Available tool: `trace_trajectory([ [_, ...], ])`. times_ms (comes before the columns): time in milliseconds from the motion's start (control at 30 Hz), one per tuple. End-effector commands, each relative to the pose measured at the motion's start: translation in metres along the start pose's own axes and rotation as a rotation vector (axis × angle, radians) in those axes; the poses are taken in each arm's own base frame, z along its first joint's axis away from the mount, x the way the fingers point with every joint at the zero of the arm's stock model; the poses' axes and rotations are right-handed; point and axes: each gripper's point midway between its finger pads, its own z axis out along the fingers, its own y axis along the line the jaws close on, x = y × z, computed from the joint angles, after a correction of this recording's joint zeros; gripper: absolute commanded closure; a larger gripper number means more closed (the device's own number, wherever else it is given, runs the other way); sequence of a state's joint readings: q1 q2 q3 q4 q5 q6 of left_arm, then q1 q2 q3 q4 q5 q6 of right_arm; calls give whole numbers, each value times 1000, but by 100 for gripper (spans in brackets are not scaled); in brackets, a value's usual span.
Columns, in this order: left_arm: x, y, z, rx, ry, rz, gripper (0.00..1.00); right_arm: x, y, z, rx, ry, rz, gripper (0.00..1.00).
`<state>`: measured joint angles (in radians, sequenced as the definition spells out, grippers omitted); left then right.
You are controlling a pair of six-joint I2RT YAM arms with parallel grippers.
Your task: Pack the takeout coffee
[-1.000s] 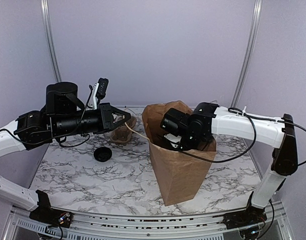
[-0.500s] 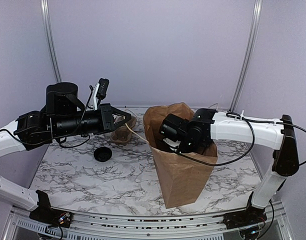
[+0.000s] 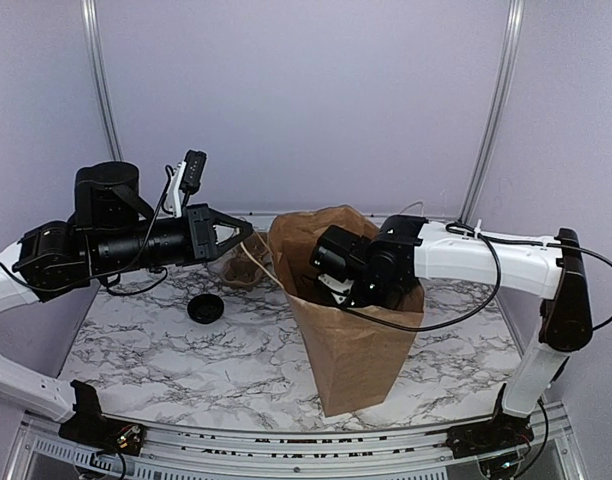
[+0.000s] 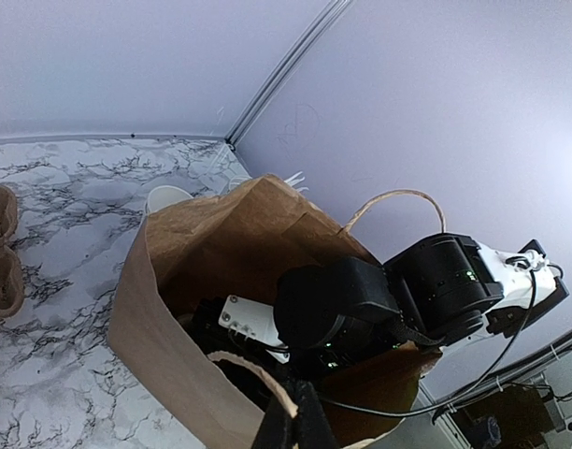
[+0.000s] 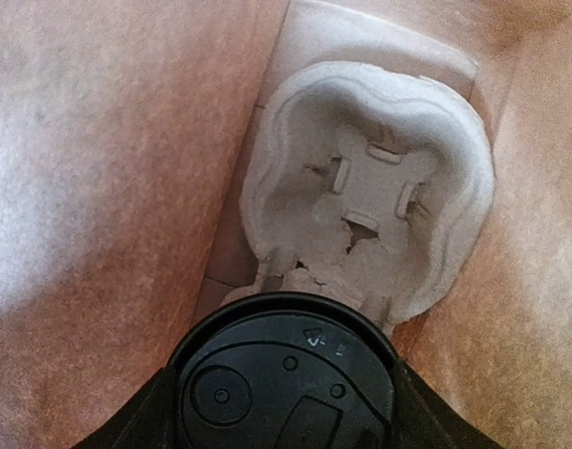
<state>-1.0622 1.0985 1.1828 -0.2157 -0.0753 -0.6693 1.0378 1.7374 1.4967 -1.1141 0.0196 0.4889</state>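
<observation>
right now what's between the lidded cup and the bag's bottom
A moulded pulp cup carrier lies on the paper bag's floor, just beyond the lidded cup, seen in the right wrist view.

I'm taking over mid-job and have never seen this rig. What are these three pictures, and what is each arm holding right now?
The wide picture looks down from behind two robot arms bolted to a marble table. The other two come from cameras on the wrists. The left tool pinches the handle of a brown paper bag, holding it open. The right tool is down inside the bag, gripping the takeout coffee; only its black lid shows. Below it, on the bag's floor, lies a moulded pulp cup carrier. On the table sit a loose black lid and another brown carrier.
</observation>
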Motion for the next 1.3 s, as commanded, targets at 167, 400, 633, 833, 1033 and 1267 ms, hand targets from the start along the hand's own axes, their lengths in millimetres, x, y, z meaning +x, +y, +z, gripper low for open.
trace_trajectory([
  [167,-36,-25,-26,52,-114,13,100,-5,5,0,18,12,-50,35],
  [400,-41,-34,-28,74,-120,30,100,-9,8,-7,16,0,-63,32],
  [633,-33,-31,-19,65,-94,26,100,-6,9,-1,6,16,-75,27],
  [833,-29,-25,-15,42,-88,20,100,-7,14,0,-18,14,-80,21],
  [1033,-25,-23,-10,36,-77,15,100,-12,18,-7,-20,2,-85,16],
  [1267,-22,-20,-6,25,-66,16,100,-14,21,-14,-25,-12,-89,13],
])
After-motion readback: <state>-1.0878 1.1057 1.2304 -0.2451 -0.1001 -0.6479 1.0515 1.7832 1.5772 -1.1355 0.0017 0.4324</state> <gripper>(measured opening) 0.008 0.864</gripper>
